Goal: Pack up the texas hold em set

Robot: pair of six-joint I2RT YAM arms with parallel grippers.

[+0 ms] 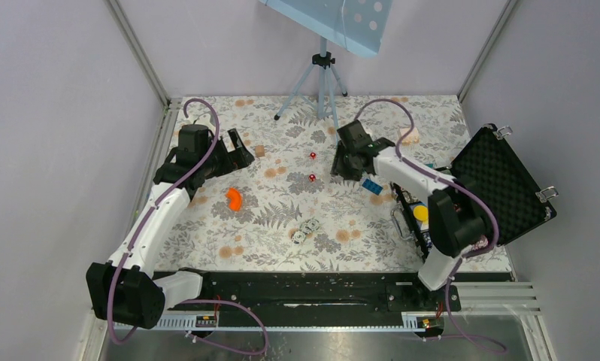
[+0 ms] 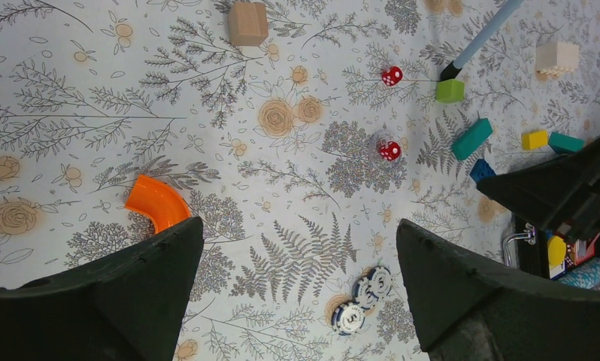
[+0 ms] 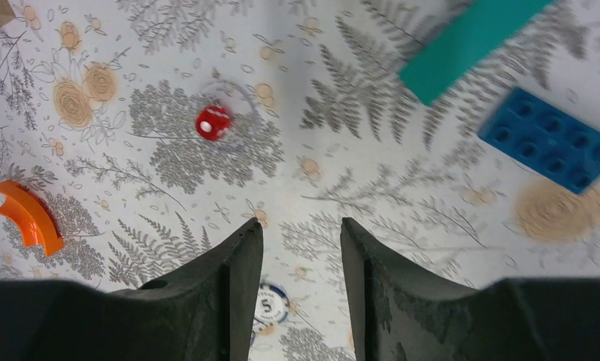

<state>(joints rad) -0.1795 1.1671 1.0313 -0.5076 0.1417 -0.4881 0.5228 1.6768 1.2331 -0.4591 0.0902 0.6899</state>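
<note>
Floral tablecloth point(image 1: 229, 241) covers the whole work surface. At its right edge we find the black case point(image 1: 410, 203) lying open, its foam-lined lid point(image 1: 504, 177) tipped back to the right, with some chips and coloured pieces showing in the base. Parts of the set are loose on the cloth: two red dice point(image 1: 312, 156) toward the middle-back, and a small cluster of chips point(image 1: 304, 229) closer to the arms.

We judge the dice light, hard and apt to roll or skid, so we would pinch one squarely across two opposite flat faces. The chips lie flat and partly overlap. Thin and slick, they are probably best taken by the rim, and a stack may shear apart.

Our right gripper point(image 3: 298, 226) hovers just short of the nearer die point(image 3: 213, 122), its fingers a narrow gap apart and holding nothing. Our left gripper point(image 2: 298, 226) hangs over the left side with its fingers spread wide, also empty.

Around these lie an orange curved piece point(image 1: 234, 198), a blue brick point(image 1: 371, 185), a teal brick point(image 3: 470, 41) and a wooden cube point(image 1: 259, 151), which we take to be no part of the set.
</note>
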